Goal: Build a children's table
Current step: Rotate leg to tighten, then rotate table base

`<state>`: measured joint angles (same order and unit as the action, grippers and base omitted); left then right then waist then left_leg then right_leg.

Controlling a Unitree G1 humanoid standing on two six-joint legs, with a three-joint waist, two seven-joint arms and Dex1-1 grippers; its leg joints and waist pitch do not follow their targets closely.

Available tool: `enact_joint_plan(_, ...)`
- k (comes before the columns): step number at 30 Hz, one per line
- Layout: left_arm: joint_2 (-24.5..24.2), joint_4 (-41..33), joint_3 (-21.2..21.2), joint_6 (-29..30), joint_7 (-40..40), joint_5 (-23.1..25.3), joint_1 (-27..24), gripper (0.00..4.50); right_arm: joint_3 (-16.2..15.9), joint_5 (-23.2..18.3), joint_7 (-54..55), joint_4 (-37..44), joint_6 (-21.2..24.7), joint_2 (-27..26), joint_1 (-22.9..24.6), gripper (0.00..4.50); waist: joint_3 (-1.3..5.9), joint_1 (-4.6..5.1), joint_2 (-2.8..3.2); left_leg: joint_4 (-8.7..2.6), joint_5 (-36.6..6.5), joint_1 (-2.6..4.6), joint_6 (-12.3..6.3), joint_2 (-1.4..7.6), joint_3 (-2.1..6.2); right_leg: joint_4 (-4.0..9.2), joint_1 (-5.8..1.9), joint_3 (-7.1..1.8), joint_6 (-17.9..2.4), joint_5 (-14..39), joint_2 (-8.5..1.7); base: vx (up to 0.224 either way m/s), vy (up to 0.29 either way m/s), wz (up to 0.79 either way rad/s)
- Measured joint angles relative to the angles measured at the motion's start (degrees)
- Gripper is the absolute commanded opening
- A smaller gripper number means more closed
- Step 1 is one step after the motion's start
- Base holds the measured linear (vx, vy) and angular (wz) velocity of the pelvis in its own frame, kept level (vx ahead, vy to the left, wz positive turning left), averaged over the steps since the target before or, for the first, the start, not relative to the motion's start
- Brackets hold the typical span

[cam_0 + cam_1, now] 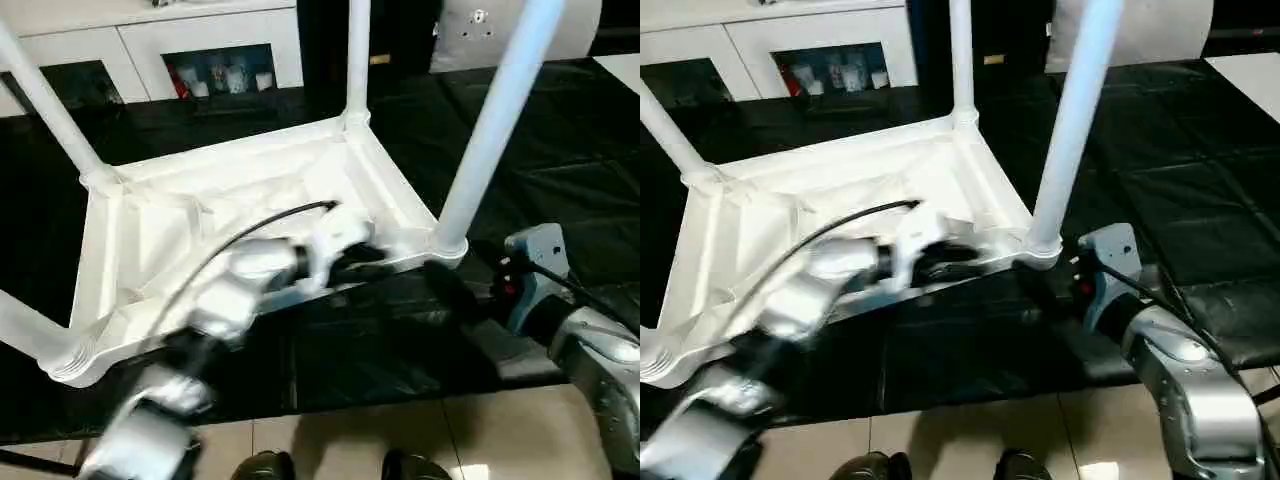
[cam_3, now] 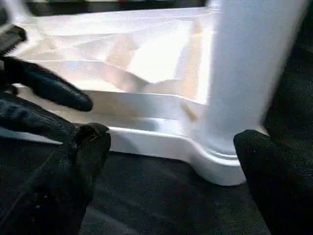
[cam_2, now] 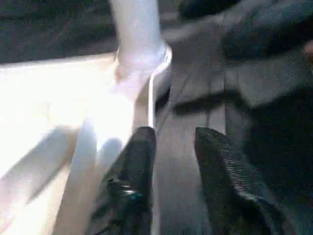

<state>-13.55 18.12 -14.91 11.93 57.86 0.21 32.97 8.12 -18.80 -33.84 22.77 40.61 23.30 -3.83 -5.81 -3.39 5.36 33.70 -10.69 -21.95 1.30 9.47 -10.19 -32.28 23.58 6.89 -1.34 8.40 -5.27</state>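
On the black worktable [image 1: 560, 140], upturned children's table [image 1: 200, 230], left claw [image 3: 173, 142] astride its rim, right claw [image 2: 171, 161] open, no legible writing.

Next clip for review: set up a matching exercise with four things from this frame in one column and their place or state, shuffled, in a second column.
Things:
1. white plastic square table top
2. long white tapered tube leg at the near right corner
3. left tool
4. right tool

Places or states:
A. open, one finger on either side of the table top's near rim
B. upside down on the black-covered worktable
C. open, fingers either side of a corner socket
D. standing upright in its socket

Pairs: 1-B, 2-D, 3-A, 4-C
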Motion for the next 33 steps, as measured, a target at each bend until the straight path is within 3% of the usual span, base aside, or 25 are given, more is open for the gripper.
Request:
enact_joint_plan(3, -4.52, -4.93, 0.63, 2.18, 0.87, 1.17, -2.89, 1.86, -2.33, -0.07, -0.47, -0.5, -0.04, -0.12, -0.99, 4.5, 0.08, 0.04, 0.11, 0.1, -0.15, 0.03, 0.33, 0.02, 0.01, -0.07, -0.06, 0.0, 0.02, -0.01, 0.0, 0.0, 0.0, 0.0)
enact_joint_plan(5, -8.73, -10.16, 1.28, 5.14, 2.21, 1.13, -6.33, 2.1, -4.7, 0.65, -0.35, -3.0, -0.84, -1.1, -4.05, 4.5, 0.1, 0.49, 0.07, 0.16, -0.05, 0.02, 0.51, 0.04, 0.01, -0.16, 0.0, -0.01, -0.01, -0.06, 0.0, 0.0, 0.0, 0.0)
enact_joint_plan(8, -12.43, -16.09, 1.71, 8.98, 3.22, 0.72, -9.21, 2.32, -6.89, 2.09, -0.05, -7.13, -2.23, -2.49, -8.49, 4.5, 0.13, -0.03, -0.08, 0.28, 0.01, 0.02, 0.6, 0.03, 0.01, -0.42, 0.06, -0.07, 0.0, -0.04, -0.02, 0.0, 0.0, 0.0)
enact_joint_plan(13, -15.44, -20.85, 2.35, 11.3, 2.5, 1.8, -11.5, 2.7, -11.28, 5.62, 1.85, -15.91, -5.63, -5.6, -16.16, 4.5, 0.18, -0.8, -0.32, 0.49, 0.12, 0.05, 0.78, 0.05, 0.04, -0.79, 0.1, -0.11, 0.01, -0.02, -0.05, 0.0, 0.0, 0.0)
enact_joint_plan(17, -16.75, -21.67, 2.72, 11.49, -0.96, 4.32, -13.45, 2.75, -12.49, 8.73, 6.84, -24.86, -9.77, -9.61, -21.78, 4.5, 0.19, -0.42, -0.57, 0.51, 0.2, 0.03, 0.9, 0.06, 0.06, -0.86, 0.13, -0.12, -0.05, -0.06, -0.03, 0.0, 0.0, 0.0)
enact_joint_plan(20, -16.98, -22.09, 2.66, 12.01, -2.71, 4.73, -14.8, 2.75, -12.41, 10.56, 10.72, -31.54, -12.49, -12.28, -25.65, 4.5, 0.22, -0.18, -0.64, 0.52, 0.2, 0.02, 0.91, 0.07, 0.07, -0.89, 0.15, -0.12, -0.06, -0.07, -0.03, 0.0, 0.0, 0.0)
enact_joint_plan(23, -17.33, -22.35, 1.93, 12.1, -3.9, 6.1, -15.54, 2.75, -10.01, 10.7, 16.66, -38.1, -14.09, -15.28, -28.65, 4.5, 0.22, -0.25, -0.65, 0.51, 0.2, -0.05, 0.91, 0.07, 0.08, -0.89, 0.2, -0.11, -0.06, -0.07, -0.02, 0.0, 0.0, 0.0)
enact_joint_plan(33, -17.59, -20.53, 1.46, 9.06, -8.35, 8.38, -16.12, 2.75, -4.58, 10.2, 23.84, -47.57, -18.44, -17.29, -32.06, 4.5, 0.2, -0.31, -0.75, 0.6, 0.2, -0.05, 0.91, 0.06, 0.08, -0.9, 0.16, -0.12, -0.14, -0.12, -0.03, 0.0, 0.0, 0.0)
